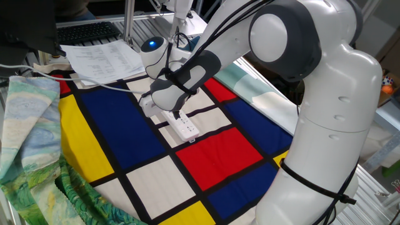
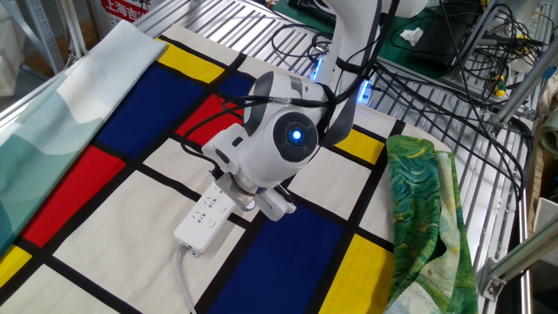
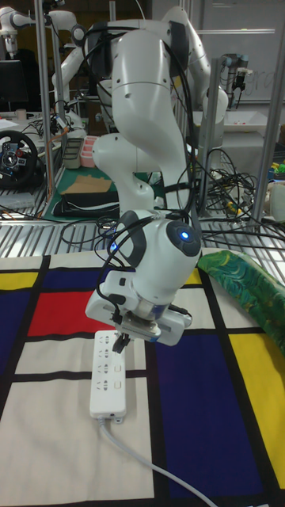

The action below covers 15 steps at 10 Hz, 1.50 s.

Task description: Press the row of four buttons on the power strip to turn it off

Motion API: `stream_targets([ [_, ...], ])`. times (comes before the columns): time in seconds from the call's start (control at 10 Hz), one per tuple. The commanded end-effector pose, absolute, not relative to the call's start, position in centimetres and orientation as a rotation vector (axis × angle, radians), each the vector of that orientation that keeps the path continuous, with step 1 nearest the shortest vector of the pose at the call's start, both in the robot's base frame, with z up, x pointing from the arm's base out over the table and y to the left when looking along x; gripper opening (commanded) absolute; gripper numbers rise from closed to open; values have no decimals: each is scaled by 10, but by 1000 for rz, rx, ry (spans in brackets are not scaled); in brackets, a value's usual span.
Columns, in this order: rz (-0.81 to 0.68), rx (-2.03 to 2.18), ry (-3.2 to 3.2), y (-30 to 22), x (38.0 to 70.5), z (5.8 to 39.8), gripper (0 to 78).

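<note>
The power strip (image 3: 110,373), probably light, stiff and apt to slide on the cloth (image 3: 190,412), lies flat directly under the gripper (image 3: 121,342), which is shut; press its buttons (image 3: 116,379) straight down

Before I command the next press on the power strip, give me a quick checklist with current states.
1. Power strip lies flat on the checkered cloth: ok.
2. Gripper sits over the strip's far end, away from the cable: ok.
3. Fingertip touching the strip: cannot tell, the wrist hides it.
4. Finger opening: shut.
5. The four buttons, on or off: cannot tell, too small.
6. White cable trails off the near end, out of the arm's way: ok.
</note>
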State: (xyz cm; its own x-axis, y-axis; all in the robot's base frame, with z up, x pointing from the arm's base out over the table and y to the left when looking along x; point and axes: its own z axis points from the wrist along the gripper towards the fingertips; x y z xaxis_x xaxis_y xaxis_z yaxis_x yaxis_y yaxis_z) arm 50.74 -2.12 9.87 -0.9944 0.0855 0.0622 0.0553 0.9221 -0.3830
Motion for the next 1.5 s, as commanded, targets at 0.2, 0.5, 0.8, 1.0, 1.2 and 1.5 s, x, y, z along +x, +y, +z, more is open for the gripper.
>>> stream_targets([
  [0.2, 576, -82, -3012, -21, 509, 100, 0],
  [0.5, 581, -75, -2985, -21, 508, 100, 0],
  [0.8, 606, -43, -2976, -20, 503, 100, 0],
  [1.0, 603, -23, -2982, -20, 503, 100, 0],
  [1.2, 650, 88, -3035, -21, 503, 100, 0],
  [1.5, 663, 119, -3036, -22, 504, 98, 0],
])
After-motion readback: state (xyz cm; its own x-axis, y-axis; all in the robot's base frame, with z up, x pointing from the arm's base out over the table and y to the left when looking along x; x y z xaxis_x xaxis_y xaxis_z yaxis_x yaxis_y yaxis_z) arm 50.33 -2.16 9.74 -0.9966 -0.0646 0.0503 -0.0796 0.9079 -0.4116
